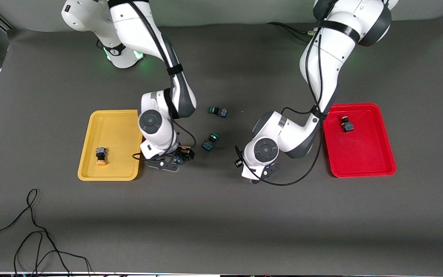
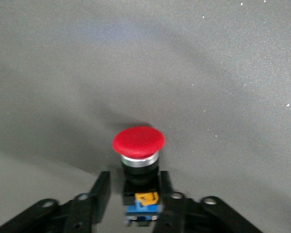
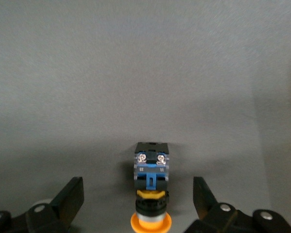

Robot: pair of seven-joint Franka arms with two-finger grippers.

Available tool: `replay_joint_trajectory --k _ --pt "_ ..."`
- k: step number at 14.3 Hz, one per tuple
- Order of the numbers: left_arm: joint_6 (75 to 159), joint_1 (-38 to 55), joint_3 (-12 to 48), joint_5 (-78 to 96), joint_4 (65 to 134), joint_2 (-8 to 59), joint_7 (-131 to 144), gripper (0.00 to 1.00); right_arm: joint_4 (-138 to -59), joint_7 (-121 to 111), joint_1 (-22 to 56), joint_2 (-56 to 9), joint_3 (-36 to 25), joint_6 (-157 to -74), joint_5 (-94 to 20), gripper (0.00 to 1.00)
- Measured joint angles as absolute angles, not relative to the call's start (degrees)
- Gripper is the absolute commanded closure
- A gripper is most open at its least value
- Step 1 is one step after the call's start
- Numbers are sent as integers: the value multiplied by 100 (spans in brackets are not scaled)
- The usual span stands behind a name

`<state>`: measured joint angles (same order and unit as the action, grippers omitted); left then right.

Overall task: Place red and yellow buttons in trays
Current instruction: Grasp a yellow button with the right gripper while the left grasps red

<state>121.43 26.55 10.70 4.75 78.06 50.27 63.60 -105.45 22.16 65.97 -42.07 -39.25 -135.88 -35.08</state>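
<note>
Here, left jaws closing around red button (image 2: pixel 138 145), right jaws spread around yellow button (image 3: pixel 151 194).

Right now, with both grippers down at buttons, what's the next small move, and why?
Probably let the left gripper finish its pinch on the red button before lifting: its fingers are still closing around the barrel, on the mat. It then belongs in the red tray. The right gripper is open around the yellow button.

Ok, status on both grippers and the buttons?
Left gripper closing on red button. Right gripper open, straddling yellow button. Yellow tray and red tray hold one each. Green buttons clear of both grippers.
</note>
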Motion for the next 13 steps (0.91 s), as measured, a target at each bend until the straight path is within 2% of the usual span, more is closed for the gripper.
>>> replay_joint_trajectory --k 1,2,3,4,5,7,9,11,13 --pt "12193 2655 1070 473 7805 5039 6360 100 -10545 2216 6603 -4279 -3902 -13636 -3515 3" --pt "12203 2655 1070 470 7791 5039 6360 100 -10544 2216 6602 -4326 -3879 -13660 -3518 23" --pt "12171 2651 1065 446 7750 5037 6360 100 -10544 2216 6601 -4358 -3868 -13683 -3520 53" --pt "12007 2638 1057 317 7701 5019 6328 100 -10544 2215 6595 -4373 -3867 -13695 -3520 71" --pt "11646 2613 1041 89 7643 4974 6242 100 -10541 2212 6572 -4372 -3868 -13696 -3520 82" --pt "10696 2452 986 -229 7576 4754 5812 100 -10531 2187 6499 -4371 -3869 -13695 -3521 91" --pt "10052 2090 949 -344 7774 4293 4980 100 -10526 2169 6463 -4370 -3869 -13695 -3521 92" --pt "9886 1620 927 -455 8477 3589 3954 100 -10490 2168 6462 -4353 -3883 -13637 -3521 92" --pt "9979 1097 903 -712 9359 2914 2990 100 -10337 2111 6465 -4229 -4047 -13116 -3521 92"
